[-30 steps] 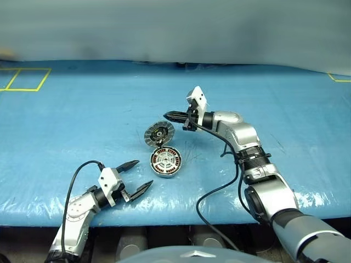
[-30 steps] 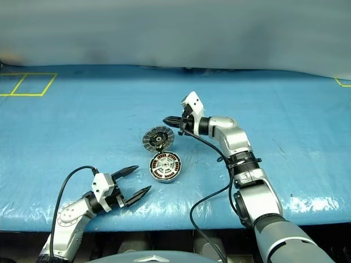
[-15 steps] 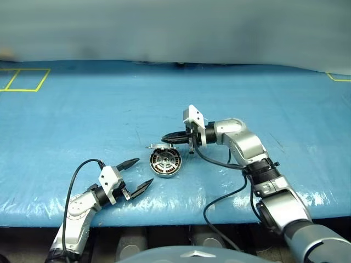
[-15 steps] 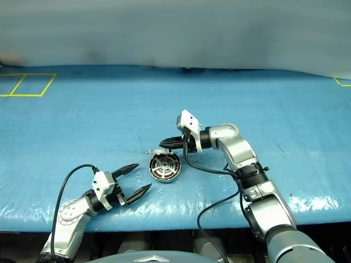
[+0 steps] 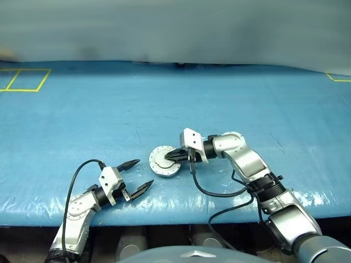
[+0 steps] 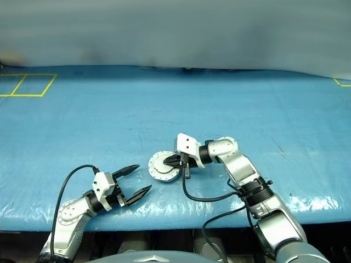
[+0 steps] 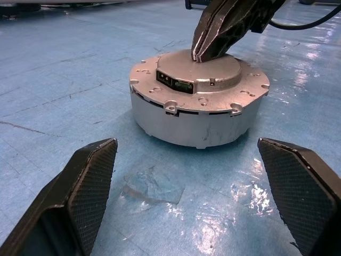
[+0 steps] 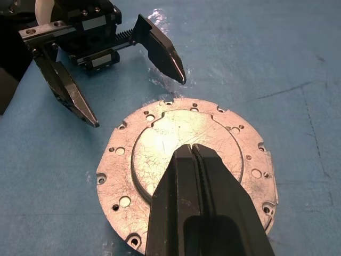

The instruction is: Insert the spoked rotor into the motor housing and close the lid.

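The motor housing sits on the blue table as a low grey drum. Its lid lies flat over it, plain grey face and raised round centre up. The spoked rotor is hidden. My right gripper is shut, and its joined tips rest on the lid's raised centre, reaching in from the right. My left gripper stands open near the table's front edge, a little left of the housing and pointing at it, with nothing between its fingers.
A blue sheet covers the table, glossy and wrinkled toward the front edge. Yellow tape squares mark the far left corner. Black cables hang from both wrists over the front edge.
The lid has swung down from standing open to lying flat on the housing, covering the inside. My right gripper came down and toward me onto it. The left gripper kept still.
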